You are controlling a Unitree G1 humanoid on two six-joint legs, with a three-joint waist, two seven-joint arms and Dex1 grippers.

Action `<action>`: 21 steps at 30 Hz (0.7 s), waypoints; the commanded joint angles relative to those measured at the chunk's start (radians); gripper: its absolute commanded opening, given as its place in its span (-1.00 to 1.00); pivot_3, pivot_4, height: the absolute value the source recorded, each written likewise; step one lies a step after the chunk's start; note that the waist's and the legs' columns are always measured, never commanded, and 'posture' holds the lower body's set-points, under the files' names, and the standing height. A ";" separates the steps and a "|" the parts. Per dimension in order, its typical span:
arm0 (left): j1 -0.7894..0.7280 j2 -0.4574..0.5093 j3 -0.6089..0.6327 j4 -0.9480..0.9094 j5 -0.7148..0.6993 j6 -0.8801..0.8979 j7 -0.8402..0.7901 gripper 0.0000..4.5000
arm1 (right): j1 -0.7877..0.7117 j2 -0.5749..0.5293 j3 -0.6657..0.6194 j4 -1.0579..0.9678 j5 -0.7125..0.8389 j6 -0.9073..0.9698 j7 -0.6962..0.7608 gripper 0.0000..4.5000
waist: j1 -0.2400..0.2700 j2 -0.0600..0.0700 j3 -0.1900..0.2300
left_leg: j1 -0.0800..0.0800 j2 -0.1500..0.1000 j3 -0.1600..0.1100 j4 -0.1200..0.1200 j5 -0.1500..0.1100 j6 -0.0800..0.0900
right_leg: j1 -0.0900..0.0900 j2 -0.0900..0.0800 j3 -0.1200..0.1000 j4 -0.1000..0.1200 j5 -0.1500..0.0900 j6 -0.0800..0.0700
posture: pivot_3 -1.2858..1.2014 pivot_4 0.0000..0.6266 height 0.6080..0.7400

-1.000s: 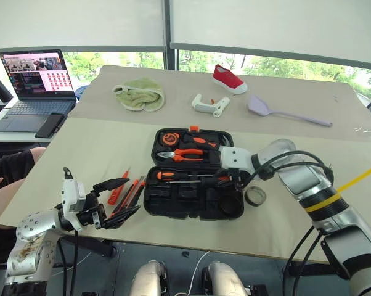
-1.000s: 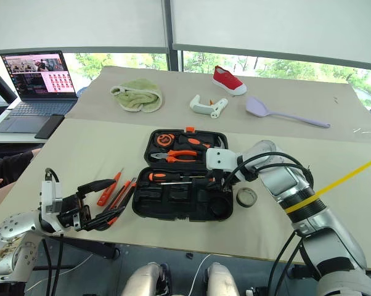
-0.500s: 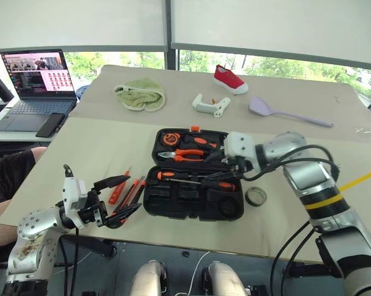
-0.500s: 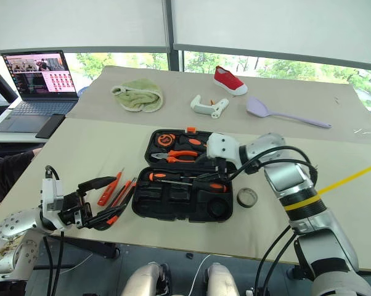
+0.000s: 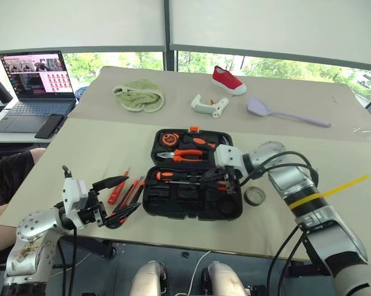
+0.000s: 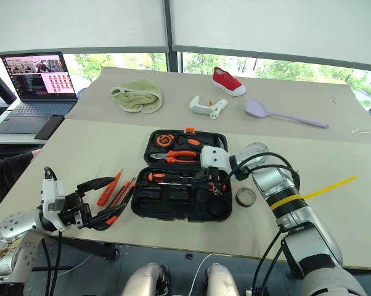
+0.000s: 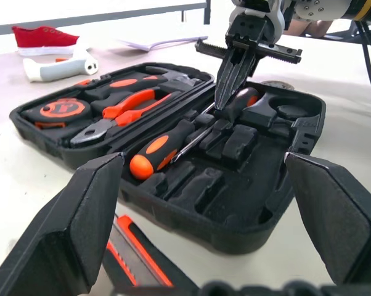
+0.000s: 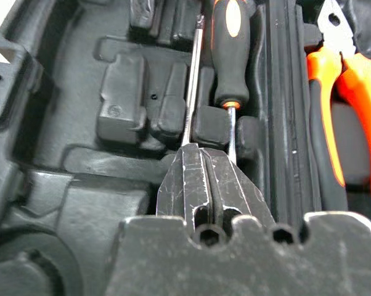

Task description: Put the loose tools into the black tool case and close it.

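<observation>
While the flat black plastic tool case is lying open near the middle of the beige table, the right end effector is reaching down into its near half with its two black fingers pressed together, gripping nothing. Its tips are sitting right beside an orange-and-black-handled screwdriver lying in a slot, long axis running left to right across the case. Left of the case, thin orange-and-black hand tools are lying loose on the table, long axes running from near-left to far-right. Beside them, the left end effector is hovering with fingers spread wide and empty. A small dark tape roll is resting just right of the case.
</observation>
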 commanded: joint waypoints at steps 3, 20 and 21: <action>0.015 0.019 0.029 -0.046 -0.001 0.006 0.031 1.00 | 0.029 0.034 0.069 0.001 -0.066 0.005 0.011 -0.99 | 0.002 0.000 0.000 | 0.000 0.000 0.000 0.000 0.000 0.000 | 0.000 0.000 0.000 0.000 0.000 0.000 | 0.03 -0.52 0.95; 0.169 0.017 0.241 -0.029 -0.054 -0.009 0.055 1.00 | 0.289 -0.071 -0.279 -0.252 0.296 -0.140 0.067 -0.99 | 0.003 0.000 0.002 | -0.002 0.000 -0.001 -0.001 -0.001 0.001 | -0.001 -0.002 0.000 -0.002 -0.001 0.000 | 0.03 -0.52 0.95; 0.162 0.016 0.226 -0.036 -0.054 -0.009 0.050 1.00 | 0.296 -0.066 -0.264 -0.262 0.283 -0.124 0.057 -0.99 | 0.004 0.000 0.002 | -0.002 0.000 -0.001 -0.001 -0.001 0.001 | -0.001 -0.002 0.000 -0.002 -0.001 0.000 | 0.03 -0.52 0.95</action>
